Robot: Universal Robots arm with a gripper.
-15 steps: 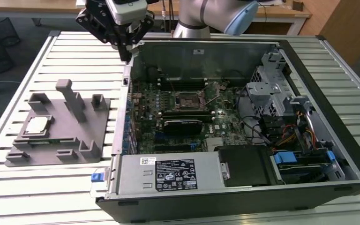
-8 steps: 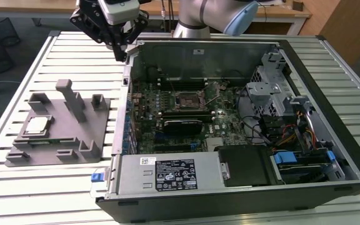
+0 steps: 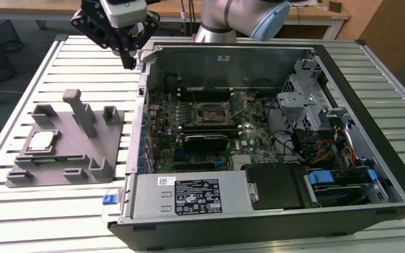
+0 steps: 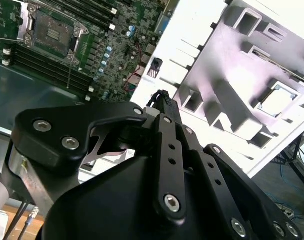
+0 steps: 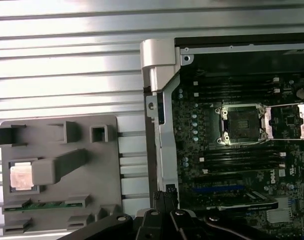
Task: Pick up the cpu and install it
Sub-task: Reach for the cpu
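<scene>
Your gripper (image 3: 128,62) is hovering with its fingers pressed together on nothing. Its tips are hanging just above the computer case's side wall (image 3: 144,84), so you are working right over a hard metal edge. Out on the exterior view's left, the cpu (image 3: 42,140) is lying flat, silver top up. It is sitting in a square pocket of the grey fixture (image 3: 48,178), and the posts rising beside it are crowding any approach. Farther in, the socket (image 3: 212,112) is sitting on the motherboard, apparently open, with room above it, I judge.
</scene>
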